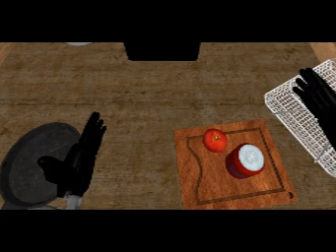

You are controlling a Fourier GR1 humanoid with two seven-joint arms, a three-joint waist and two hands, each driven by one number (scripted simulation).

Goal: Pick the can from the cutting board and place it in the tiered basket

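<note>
Standing upright on the cutting board (232,167) beside a tomato (215,140), the can (245,160) awaits the right robot hand (327,106), fingers straight and empty, over the tiered basket (294,106).

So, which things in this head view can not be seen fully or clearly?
- Tiered basket: right part hidden by the right hand and cut off by the right edge.
- Dark round plate: partly hidden by the left hand.
- Can: label unreadable.
- Black object: cut off at the top.
</note>
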